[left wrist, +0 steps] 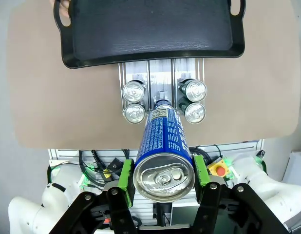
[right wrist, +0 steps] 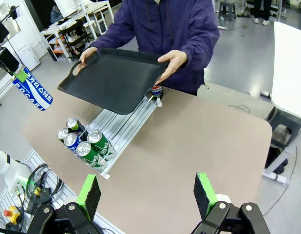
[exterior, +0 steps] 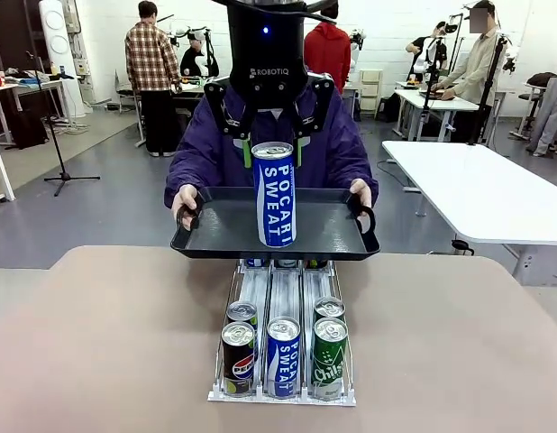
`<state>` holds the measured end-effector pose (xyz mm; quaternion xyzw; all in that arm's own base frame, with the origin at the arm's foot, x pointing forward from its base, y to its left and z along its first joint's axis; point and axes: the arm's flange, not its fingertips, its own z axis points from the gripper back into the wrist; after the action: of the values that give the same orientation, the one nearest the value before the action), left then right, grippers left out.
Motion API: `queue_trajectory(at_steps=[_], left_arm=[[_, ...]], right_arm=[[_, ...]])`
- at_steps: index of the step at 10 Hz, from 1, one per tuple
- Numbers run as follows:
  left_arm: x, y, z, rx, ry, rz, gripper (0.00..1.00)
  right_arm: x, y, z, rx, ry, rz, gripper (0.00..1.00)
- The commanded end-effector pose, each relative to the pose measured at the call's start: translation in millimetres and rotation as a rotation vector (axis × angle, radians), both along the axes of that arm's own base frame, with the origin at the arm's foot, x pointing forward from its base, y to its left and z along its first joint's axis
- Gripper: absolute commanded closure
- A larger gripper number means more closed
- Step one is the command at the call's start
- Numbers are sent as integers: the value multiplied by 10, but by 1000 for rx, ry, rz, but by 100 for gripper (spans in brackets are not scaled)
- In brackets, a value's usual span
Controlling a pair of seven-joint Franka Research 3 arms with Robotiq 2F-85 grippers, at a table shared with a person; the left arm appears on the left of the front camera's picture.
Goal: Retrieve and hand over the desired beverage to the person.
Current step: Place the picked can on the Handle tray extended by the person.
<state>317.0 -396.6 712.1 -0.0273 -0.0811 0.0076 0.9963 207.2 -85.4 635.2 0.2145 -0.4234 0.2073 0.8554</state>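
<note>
Blue can [exterior: 274,198] in left claw [exterior: 272,152]

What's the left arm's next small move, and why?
Probably carry the Pocari Sweat can forward over the black tray: the left gripper is shut on it, above the rack, short of the tray the person holds out.

A white table [exterior: 477,189] stands at right, a black tripod [exterior: 61,174] at left.

Your front camera faces the person [exterior: 346,149] across the table [exterior: 98,343]; both wrist cameras look down, sharing the tray [exterior: 328,225].
</note>
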Motion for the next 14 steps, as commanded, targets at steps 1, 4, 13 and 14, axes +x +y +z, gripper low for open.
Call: queue_trajectory(at_steps=[1,4,13,14], left_arm=[[-37,40,17,-6,-24,10,45],[-37,40,17,-6,-24,10,45],[1650,865,-36,22,-7,202,42],[1735,921,-38,11,-1,215,42]], right_arm=[[10,2,-10,1,1,11,0],[10,2,-10,1,1,11,0],[10,2,-10,1,1,11,0],[10,2,-10,1,1,11,0]])
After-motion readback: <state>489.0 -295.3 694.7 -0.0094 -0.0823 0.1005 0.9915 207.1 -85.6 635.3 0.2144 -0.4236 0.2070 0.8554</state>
